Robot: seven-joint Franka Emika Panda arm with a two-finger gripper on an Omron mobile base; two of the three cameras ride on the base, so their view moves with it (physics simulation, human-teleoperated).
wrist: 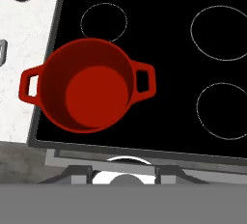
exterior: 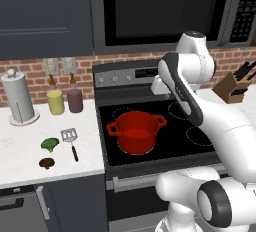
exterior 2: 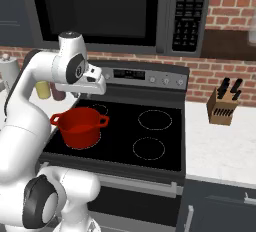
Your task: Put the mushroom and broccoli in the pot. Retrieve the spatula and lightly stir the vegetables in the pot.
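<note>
Brick backsplash, dark cabinets, a microwave [exterior 2: 125,11] hung above a black glass stove [exterior: 160,126]. We count four ring burners on the stove in the right base view. A white marbled worktop [exterior: 25,151] runs to the stove's left, and a second stretch of worktop sits to its right.

One pot [exterior: 136,132], bright red, no lid, two loop handles, on the front left burner. From the hand view we look straight down into it: its inside is bare red.

On the left worktop we count one broccoli [exterior: 50,144], one mushroom [exterior: 47,163] just at its 6 o'clock, and one spatula [exterior: 71,141] at the broccoli's 3 o'clock, slotted head toward the wall, black handle toward the front edge. All three lie apart from one another and well apart from the pot.

Toward the wall: one paper towel roll [exterior: 18,97], one yellow bottle [exterior: 55,101], one dark purple bottle [exterior: 75,99]. One knife block [exterior 2: 223,105] on the right worktop.

The left base view gives us the vegetables and spatula in full; the hand view catches just a sliver of the spatula head at its left edge.

The gripper [exterior 2: 98,87] hangs high above the stove's front, toward the pot's front right; we cannot tell whether its fingers are spread or pressed together.
</note>
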